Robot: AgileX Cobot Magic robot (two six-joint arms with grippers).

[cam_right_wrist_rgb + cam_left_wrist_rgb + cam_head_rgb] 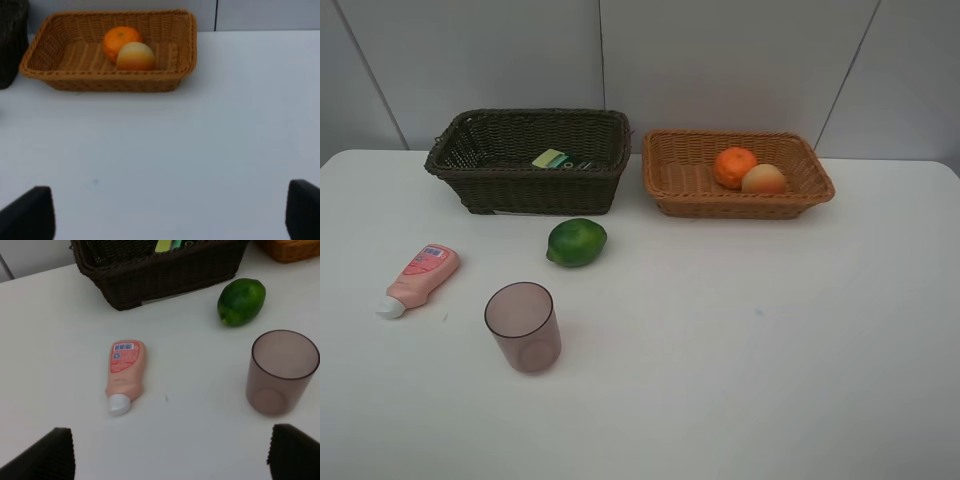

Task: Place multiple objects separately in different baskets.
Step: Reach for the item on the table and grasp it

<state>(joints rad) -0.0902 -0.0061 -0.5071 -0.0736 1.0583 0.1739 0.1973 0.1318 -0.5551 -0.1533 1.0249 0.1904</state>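
1. Ahead of the left pincer (170, 455), whose dark fingers stand wide apart and hold nothing, lie three unsorted things on the white table (770, 350). Nearest is a pink squeeze tube with a white cap (126, 372), then an upright translucent mauve plastic cup (282, 372), and beyond the cup a round green lime (241, 301).
2. Farther ahead of that pincer is the deep dark brown wicker basket (165, 277). It holds one item with a yellow-green label (165, 245), too hidden to name.
3. Well ahead of the right pincer (170, 215), also spread wide and empty, is the shallow light tan wicker basket (107, 75). Inside it an orange mandarin (121, 40) touches a pale red-orange round fruit (135, 56).
4. Progress, as I judge it: about half done, with three items in baskets and three left on the table.
5. The lime likely belongs with the fruit, and the tube and cup in the dark basket.
6. Count:
   - two baskets
   - two pincers
   - three fruits
   - one tube
   - one cup
   - one labelled item
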